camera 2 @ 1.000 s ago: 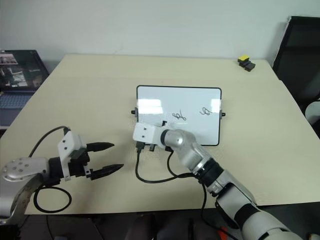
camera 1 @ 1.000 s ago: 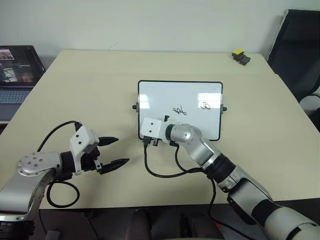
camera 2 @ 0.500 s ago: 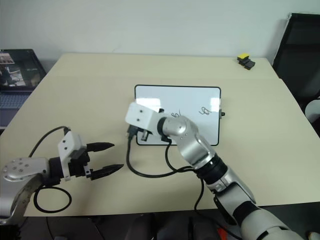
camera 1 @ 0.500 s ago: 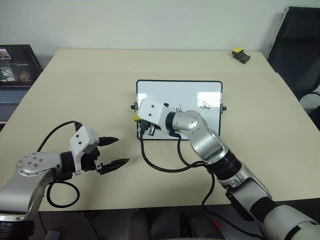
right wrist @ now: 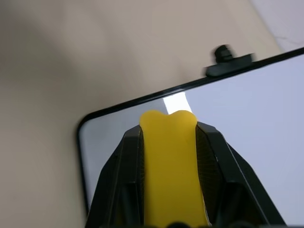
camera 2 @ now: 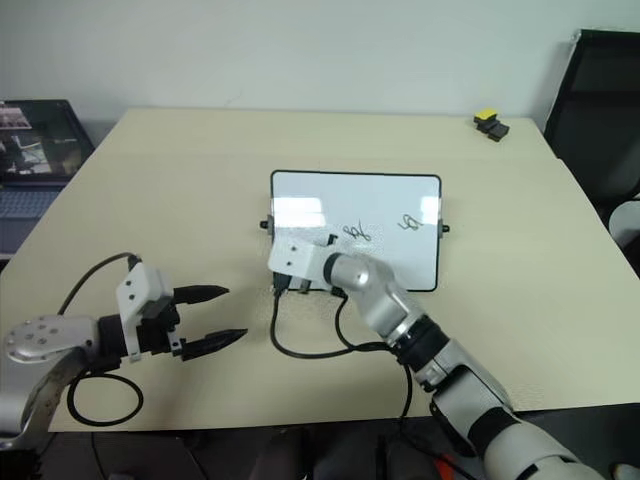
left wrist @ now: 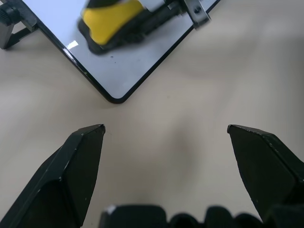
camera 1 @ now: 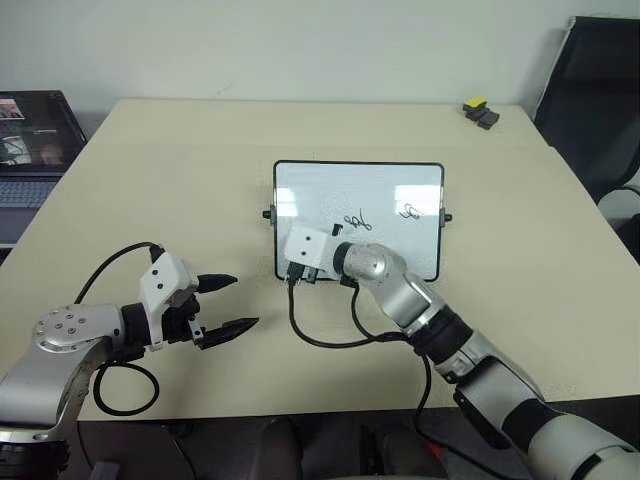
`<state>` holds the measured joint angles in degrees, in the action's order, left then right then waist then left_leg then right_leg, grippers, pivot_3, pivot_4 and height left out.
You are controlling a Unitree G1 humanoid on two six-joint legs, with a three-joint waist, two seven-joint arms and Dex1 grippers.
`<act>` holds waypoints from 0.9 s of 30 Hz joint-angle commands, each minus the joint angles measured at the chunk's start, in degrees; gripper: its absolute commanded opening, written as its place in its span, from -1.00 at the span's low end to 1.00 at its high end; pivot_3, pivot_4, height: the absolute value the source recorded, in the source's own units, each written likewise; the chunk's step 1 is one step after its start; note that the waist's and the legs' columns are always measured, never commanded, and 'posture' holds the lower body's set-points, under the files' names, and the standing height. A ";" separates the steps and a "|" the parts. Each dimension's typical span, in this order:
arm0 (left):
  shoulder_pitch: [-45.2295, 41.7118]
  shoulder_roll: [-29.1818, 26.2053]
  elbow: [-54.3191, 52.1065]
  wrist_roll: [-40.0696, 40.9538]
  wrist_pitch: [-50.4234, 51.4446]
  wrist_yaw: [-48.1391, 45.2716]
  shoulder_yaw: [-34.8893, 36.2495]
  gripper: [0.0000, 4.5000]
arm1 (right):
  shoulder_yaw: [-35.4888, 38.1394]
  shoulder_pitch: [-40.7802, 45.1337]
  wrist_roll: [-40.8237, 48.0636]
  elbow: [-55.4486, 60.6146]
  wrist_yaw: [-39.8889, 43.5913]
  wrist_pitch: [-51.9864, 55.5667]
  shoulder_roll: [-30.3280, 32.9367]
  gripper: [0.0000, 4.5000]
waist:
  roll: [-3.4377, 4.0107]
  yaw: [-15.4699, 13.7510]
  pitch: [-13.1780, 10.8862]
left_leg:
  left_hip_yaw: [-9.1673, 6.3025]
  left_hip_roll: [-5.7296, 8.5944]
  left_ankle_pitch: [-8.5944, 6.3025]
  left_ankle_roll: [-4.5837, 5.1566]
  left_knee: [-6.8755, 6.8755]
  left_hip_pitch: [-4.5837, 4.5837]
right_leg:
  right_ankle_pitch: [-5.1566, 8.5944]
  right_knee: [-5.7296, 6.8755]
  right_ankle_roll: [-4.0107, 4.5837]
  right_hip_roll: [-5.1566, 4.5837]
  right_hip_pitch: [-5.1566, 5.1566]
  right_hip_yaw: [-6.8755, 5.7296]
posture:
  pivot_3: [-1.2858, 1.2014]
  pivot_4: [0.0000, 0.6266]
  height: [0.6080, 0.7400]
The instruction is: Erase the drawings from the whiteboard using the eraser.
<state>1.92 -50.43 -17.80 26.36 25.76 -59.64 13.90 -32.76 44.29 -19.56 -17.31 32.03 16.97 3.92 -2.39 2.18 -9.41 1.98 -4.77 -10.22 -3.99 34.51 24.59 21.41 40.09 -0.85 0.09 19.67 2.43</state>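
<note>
Your right hand [right wrist: 168, 142], pinching the eraser [right wrist: 171, 166], has swept back down to the whiteboard's [camera 1: 400, 185] lower left corner; left hand [camera 1: 228, 303] remains spread.

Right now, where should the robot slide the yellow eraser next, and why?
Probably sideways across the whiteboard toward the nearest of the drawings. The right pincer is shut on the eraser over the board's near left corner, while two scribbles sit unwiped further to the right. The left pincer hangs open beside the board.
</note>
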 commanded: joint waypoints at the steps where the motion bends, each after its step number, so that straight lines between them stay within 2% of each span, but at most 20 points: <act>1: -0.67 -0.71 -1.76 0.80 -0.06 -0.24 0.54 1.00 | -0.52 -2.48 -0.51 -2.28 1.65 1.50 1.25 -0.49 | 0.01 0.02 -0.01 | -0.01 0.00 0.00 0.00 0.01 -0.11 | 0.00 0.00 0.00 -0.01 -0.05 -0.01 | 0.03 -0.52 1.00; 5: -1.32 -0.74 -1.59 0.86 -0.09 -0.29 0.27 1.00 | 0.26 -2.48 -0.62 -2.21 1.29 1.46 1.15 -0.49 | 0.08 -0.04 -0.05 | -0.01 0.00 0.01 0.01 0.00 -0.60 | 0.00 -0.01 0.00 -0.02 -0.29 -0.01 | 0.03 -0.52 1.00; 8: -2.10 -0.63 -1.58 1.30 0.20 -0.31 0.15 1.00 | 5.99 -0.20 4.01 9.08 1.91 6.74 -1.74 -0.49 | 0.02 -0.24 -0.12 | -0.01 0.00 0.01 0.02 0.00 -0.70 | 0.00 -0.01 0.00 -0.03 -0.39 -0.01 | 0.03 -0.52 1.00; 11: -2.66 -0.31 -1.79 1.82 0.51 -0.08 0.24 1.00 | 10.32 0.24 8.06 21.06 4.05 13.73 -1.95 -0.49 | 0.02 -0.35 -0.13 | 0.00 -0.03 0.01 0.02 0.00 -0.31 | 0.00 0.00 0.01 -0.03 -0.34 0.01 | 0.03 -0.52 1.00; 14: -3.77 0.46 -1.82 2.44 0.69 0.67 0.33 1.00 | 13.67 -0.44 10.22 28.87 4.94 19.27 -0.02 -0.49 | 0.00 -0.40 -0.12 | -0.01 -0.05 0.01 0.00 0.00 0.20 | 0.00 -0.03 0.00 -0.02 0.16 -0.05 | 0.03 -0.52 1.00; 19: -6.81 1.50 -2.53 3.69 1.52 1.63 -0.45 1.00 | 19.30 -4.52 13.44 39.75 4.56 26.16 5.07 -0.49 | 0.01 -0.56 -0.12 | 0.04 0.02 -0.01 -0.01 -0.02 0.28 | 0.01 -0.21 -0.01 -0.04 0.16 -0.01 | 0.03 -0.52 1.00; 24: -8.72 1.21 -3.69 4.50 1.90 1.61 -0.73 1.00 | 25.63 -13.56 19.61 53.38 7.34 33.74 12.33 -0.49 | 0.07 -0.49 -0.17 | 0.04 0.05 -0.01 0.00 -0.03 0.27 | 0.01 -0.18 -0.02 -0.04 0.16 0.00 | 0.03 -0.52 1.00; 27: -9.04 1.51 -2.16 3.63 0.96 1.89 -0.28 1.00 | 32.78 -22.29 24.82 61.58 9.48 37.24 16.45 -0.49 | 0.13 -0.49 -0.20 | 0.04 0.06 -0.01 0.00 -0.03 0.26 | 0.02 -0.18 -0.03 -0.02 0.15 0.01 | 0.03 -0.52 1.00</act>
<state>-6.74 -48.91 -19.82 29.39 27.55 -58.05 12.64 -4.16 24.36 1.98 38.50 40.08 52.85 19.22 -2.26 1.69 -9.61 2.01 -4.70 -10.23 -3.99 34.48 24.85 21.43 39.89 -0.88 0.08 19.80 2.43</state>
